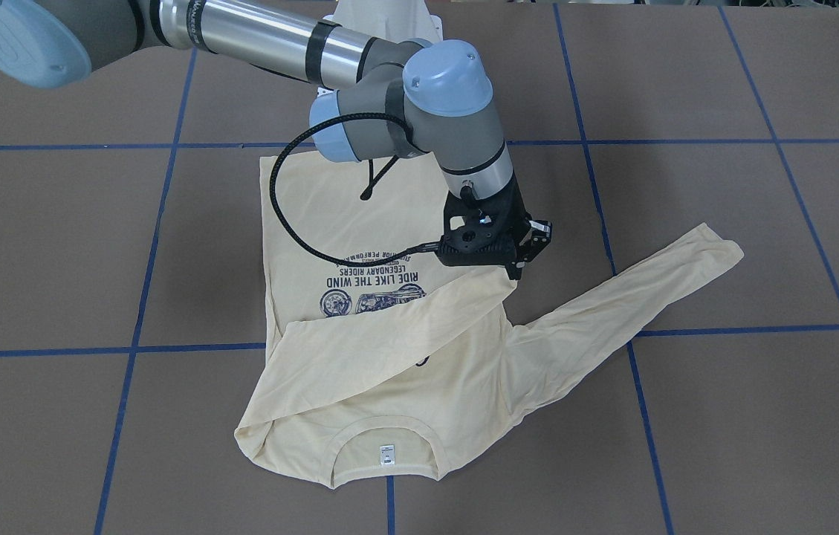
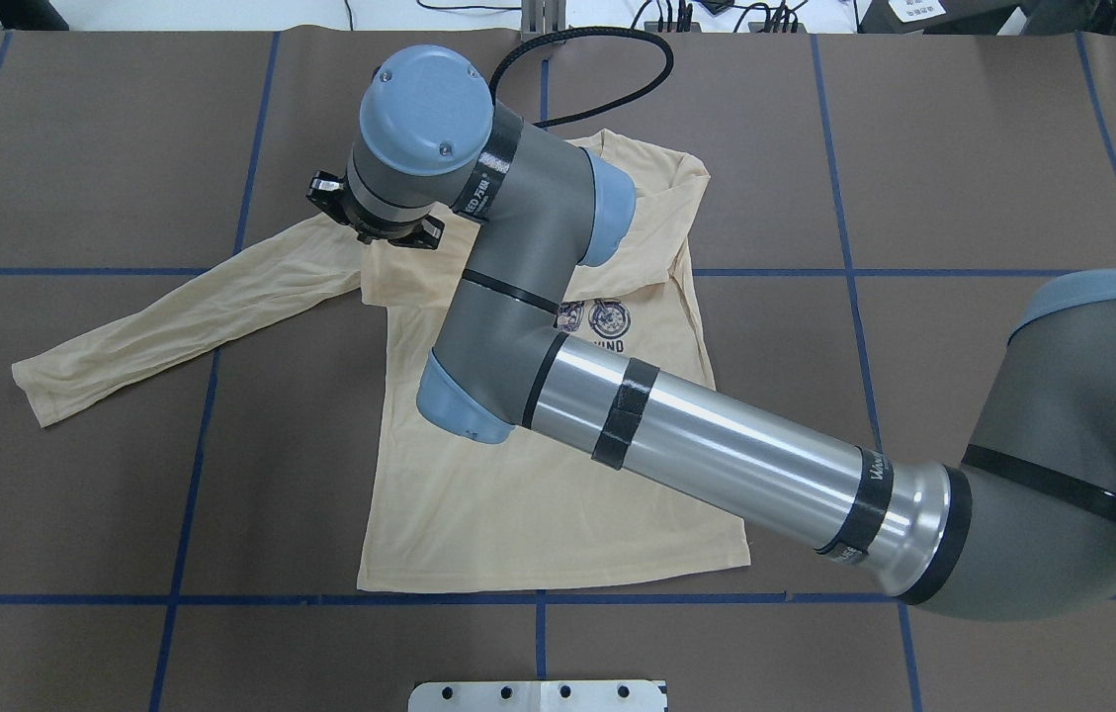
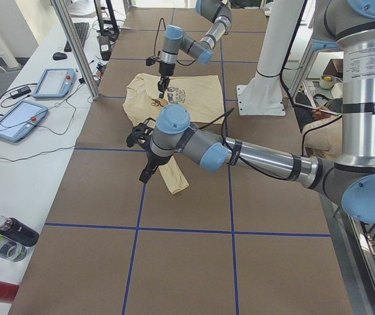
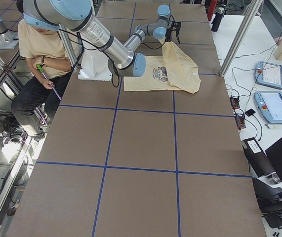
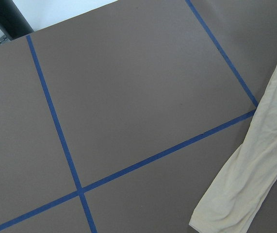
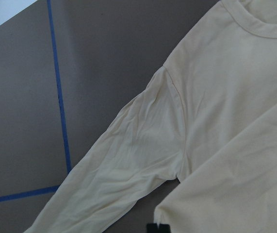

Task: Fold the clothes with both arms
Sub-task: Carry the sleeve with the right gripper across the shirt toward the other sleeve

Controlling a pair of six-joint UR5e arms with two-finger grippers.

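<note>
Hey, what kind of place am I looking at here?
Most likely a robotics lab work cell: two jointed robot arms over a brown table marked with a blue tape grid, and touchscreen control pendants on a side bench.

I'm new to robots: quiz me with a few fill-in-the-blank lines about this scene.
The lines on the table are ___.
The print on the shirt reads "Ride like the ___".
The right gripper holds the end of one ___, folded across the shirt.
Missing: blue; wind; sleeve.

Right claw (image 1: 516, 269) fingertips look hidden against the shirt (image 1: 360, 223).
</note>
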